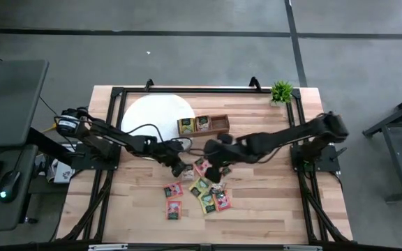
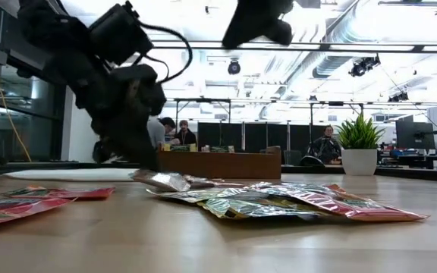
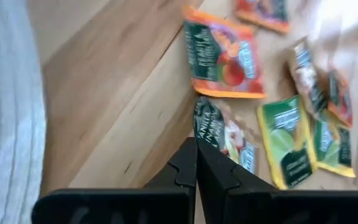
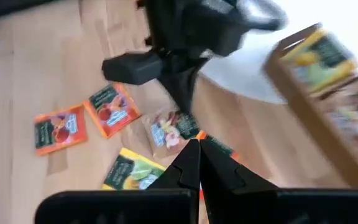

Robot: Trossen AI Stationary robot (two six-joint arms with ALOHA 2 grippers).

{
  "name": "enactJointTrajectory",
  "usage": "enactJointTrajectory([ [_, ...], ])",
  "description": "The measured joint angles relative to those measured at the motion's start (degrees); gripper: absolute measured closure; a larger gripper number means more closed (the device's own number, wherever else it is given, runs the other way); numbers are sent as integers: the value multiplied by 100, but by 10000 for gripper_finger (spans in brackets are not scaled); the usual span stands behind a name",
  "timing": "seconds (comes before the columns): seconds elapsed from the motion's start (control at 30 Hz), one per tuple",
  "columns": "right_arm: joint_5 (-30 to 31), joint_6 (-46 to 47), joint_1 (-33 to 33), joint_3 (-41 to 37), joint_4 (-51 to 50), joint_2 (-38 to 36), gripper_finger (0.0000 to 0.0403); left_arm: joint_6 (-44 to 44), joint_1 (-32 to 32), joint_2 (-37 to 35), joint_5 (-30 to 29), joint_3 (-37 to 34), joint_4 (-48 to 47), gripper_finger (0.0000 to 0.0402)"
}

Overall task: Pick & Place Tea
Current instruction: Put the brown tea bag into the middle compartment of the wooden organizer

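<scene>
Wooden planks make the table (image 1: 271, 202), and behind it the low view shows an office room with people sitting far away. On the table lies a white round mat (image 1: 155, 115), and just beside it stands a brown wooden tray (image 1: 220, 125) that already holds a few tea packets in two of its parts. The loose tea packets (image 1: 201, 192) lie scattered in front of the tray, some overlapping in a small heap.

The left gripper (image 3: 196, 163) is down at the edge of this heap. Its fingers are pressed together, and their tips touch the corner of one pale packet (image 3: 225, 132); I cannot tell if the corner is really pinched between them. The right gripper (image 4: 199, 160) hovers over the same heap with its fingers closed on nothing.

I judge that the step in hand is picking one packet with the left arm. The next move needs a careful lift, so the thin packet does not slip, and then a carry to the tray.
</scene>
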Motion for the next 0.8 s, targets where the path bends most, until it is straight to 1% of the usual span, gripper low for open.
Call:
enactJointTrajectory([
  [0.2, 476, 294, 110, 2, -937, -916, 402, 508, -2, -548, -418, -5, -228, 401],
  [0.37, 817, 760, 290, 2, -1840, -1417, 402, 965, -2, -1006, -820, -14, -571, 401],
  [0.5, 1106, 1103, 456, 4, -2405, -1671, 402, 1505, -2, -1341, -1191, 3, -433, 401],
  [0.67, 1393, 1321, 623, 4, -2623, -1805, 401, 2227, -2, -1603, -1810, 3, 68, 401],
  [0.8, 1418, 1321, 667, 4, -2611, -1785, 401, 2824, 127, -1669, -1937, 22, 835, 401],
])
